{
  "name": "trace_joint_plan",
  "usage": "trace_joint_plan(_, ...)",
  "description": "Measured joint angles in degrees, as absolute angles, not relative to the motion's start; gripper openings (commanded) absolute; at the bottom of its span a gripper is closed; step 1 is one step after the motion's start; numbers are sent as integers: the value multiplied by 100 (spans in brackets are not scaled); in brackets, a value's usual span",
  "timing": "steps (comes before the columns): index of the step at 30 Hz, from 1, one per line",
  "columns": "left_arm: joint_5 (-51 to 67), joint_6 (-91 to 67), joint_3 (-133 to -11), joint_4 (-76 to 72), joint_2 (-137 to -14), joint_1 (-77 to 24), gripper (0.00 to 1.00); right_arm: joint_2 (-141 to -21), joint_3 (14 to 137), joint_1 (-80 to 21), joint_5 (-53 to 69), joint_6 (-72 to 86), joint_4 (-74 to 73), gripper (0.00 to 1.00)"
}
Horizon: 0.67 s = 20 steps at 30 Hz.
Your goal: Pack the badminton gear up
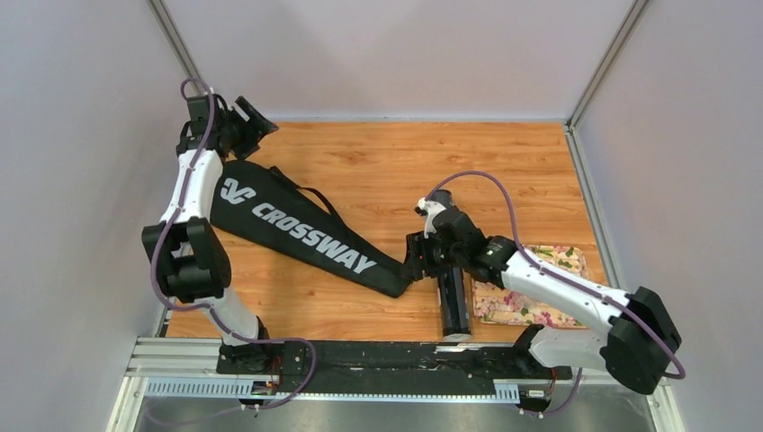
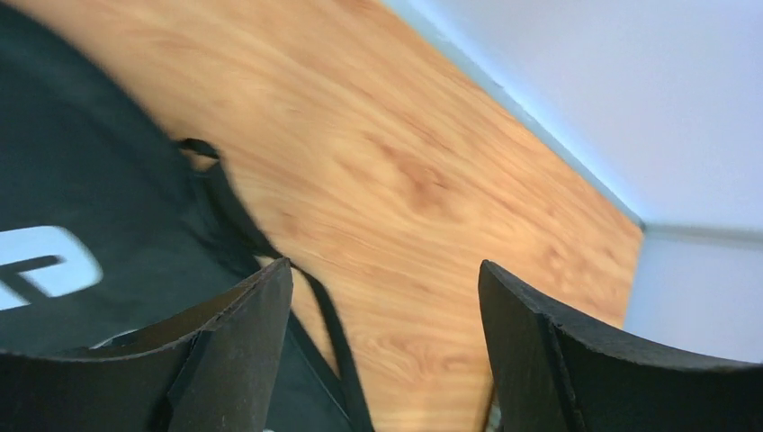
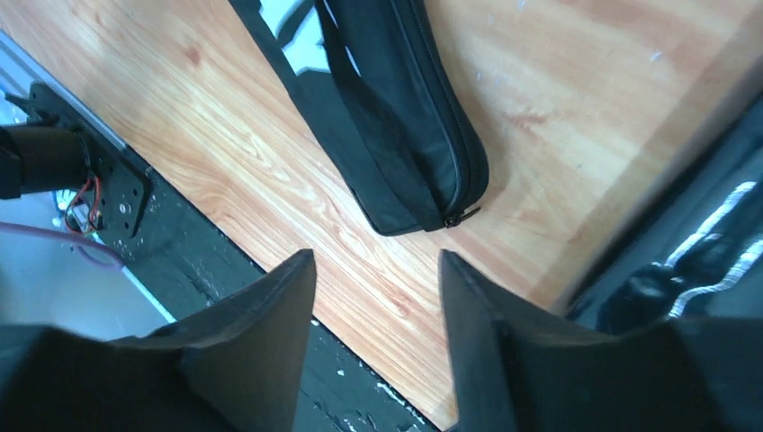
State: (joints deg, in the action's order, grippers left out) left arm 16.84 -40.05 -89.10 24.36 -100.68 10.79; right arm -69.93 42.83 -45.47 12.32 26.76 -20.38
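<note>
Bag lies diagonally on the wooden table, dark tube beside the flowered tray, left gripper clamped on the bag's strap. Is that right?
One error: the left gripper is open, holding nothing, as the left wrist view shows. The bag does lie diagonally on the table, with the tube beside the tray.

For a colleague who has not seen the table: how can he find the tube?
On the wooden table, look near the front edge. The tube lies between the narrow end of the black bag and the flowered tray; it alone is a dark cylinder.
</note>
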Motion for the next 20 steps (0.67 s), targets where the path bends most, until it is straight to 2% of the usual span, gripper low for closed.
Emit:
trace_joint_plan(1, 1820, -3942, -8838, 2381, -9863, 993, 83, -6866, 4475, -4619, 1020, 2650, -2252, 81)
trace_joint_plan(2, 1951, -3879, -8726, 2303, -9614, 873, 83, -6757, 4630, -4661, 840, 2646, -2412, 86)
trace_joint_plan(8, 2456, -3500, -8156, 1964, -7937, -386, 81, -5743, 5485, -4707, -607, 2499, -3306, 90)
trace_joint_plan(10, 2488, -3306, -8154, 1874, -7535, -1122, 80, -5382, 5701, -4707, -1131, 2427, -3529, 92)
trace_joint_plan(14, 2521, -2840, -7996, 1682, -7043, -2403, 80, -4674, 5927, -4707, -2294, 2167, -3791, 98)
trace_joint_plan(16, 2539, -2613, -7837, 1638, -6840, -2915, 80, -4414, 6010, -4707, -2753, 2016, -3922, 98)
trace_joint_plan(20, 2639, -2309, -7443, 1505, -6506, -3306, 80, -3907, 6077, -4707, -3323, 1780, -4086, 100)
